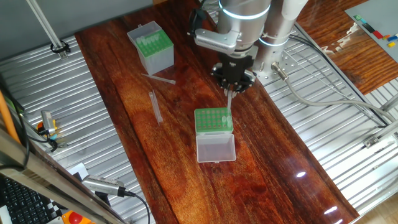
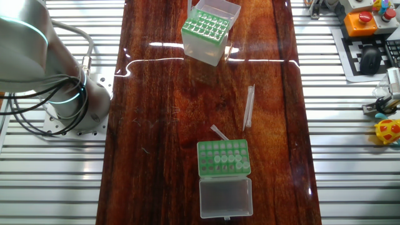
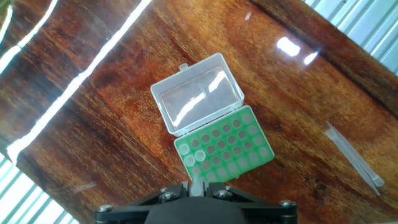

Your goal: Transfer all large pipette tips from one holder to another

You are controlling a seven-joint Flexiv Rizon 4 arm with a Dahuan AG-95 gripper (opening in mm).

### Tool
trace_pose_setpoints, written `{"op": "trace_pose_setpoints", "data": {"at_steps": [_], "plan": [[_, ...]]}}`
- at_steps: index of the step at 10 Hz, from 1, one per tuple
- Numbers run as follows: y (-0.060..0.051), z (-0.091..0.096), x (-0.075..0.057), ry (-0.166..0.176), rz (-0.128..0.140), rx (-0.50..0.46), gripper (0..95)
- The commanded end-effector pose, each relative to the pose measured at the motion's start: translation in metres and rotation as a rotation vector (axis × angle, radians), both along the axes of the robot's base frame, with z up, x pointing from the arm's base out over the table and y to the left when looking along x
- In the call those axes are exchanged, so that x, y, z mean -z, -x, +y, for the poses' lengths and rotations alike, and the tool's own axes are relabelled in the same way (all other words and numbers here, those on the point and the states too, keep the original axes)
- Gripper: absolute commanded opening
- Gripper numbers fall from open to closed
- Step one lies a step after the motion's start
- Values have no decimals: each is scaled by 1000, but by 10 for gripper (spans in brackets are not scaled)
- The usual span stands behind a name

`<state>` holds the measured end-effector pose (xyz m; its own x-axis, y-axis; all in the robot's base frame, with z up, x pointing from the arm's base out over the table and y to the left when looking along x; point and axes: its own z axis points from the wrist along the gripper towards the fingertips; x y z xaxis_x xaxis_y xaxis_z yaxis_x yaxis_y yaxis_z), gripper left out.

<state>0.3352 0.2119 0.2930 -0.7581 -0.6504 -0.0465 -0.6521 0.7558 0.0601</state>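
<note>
The hand (image 1: 229, 94) hangs over the far edge of the rack (image 1: 214, 120), fingers pointing down, with a tip (image 1: 229, 99) clenched between them. In the hand view that tip (image 3: 196, 186) shows as a pale tube rising from between the jaws at the bottom of the frame, just above the rack's near rows. The tip is lifted out of the rack; whether its end still touches a hole cannot be told.

The rack (image 2: 224, 157) sits near the middle of the desk (image 1: 273, 162), its clear lid (image 2: 225, 196) swung open and lying flat on the wood beside it. Several holes hold tips, seen as whitish rings among the green in the other fixed view; their count is unclear.

Three loose tips lie on the desk. Two lie side by side between rack and box, nearly in line with the desk's length. A shorter-looking one (image 2: 219, 133) lies slantwise just beside the box's corner.

The box (image 2: 210, 32) stands well apart from the rack, toward the end of the desk, with its green holed insert on top.

The arm (image 1: 246, 25) rises from its base (image 2: 62, 100) on the ribbed metal surface beside the desk.
</note>
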Motion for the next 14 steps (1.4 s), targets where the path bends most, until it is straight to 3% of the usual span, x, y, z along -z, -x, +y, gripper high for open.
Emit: {"op": "trace_pose_setpoints", "data": {"at_steps": [1, 3, 5, 7, 8, 9, 10, 11, 12, 14], "plan": [[1, 0, -2, -1, -4, 4, 0], [1, 0, -2, 7, -16, -1, 0], [1, 0, -2, 23, -45, 41, 0], [1, 0, -2, 63, -41, 61, 0], [1, 0, -2, 63, -41, 61, 0], [-13, -37, -8, 21, -32, 26, 0], [-25, -62, -12, 17, -24, -18, 0], [-44, -98, -17, 9, -15, -76, 0], [-60, -122, -23, 5, -16, -121, 0], [-60, -122, -23, 8, -14, -128, 0]]}}
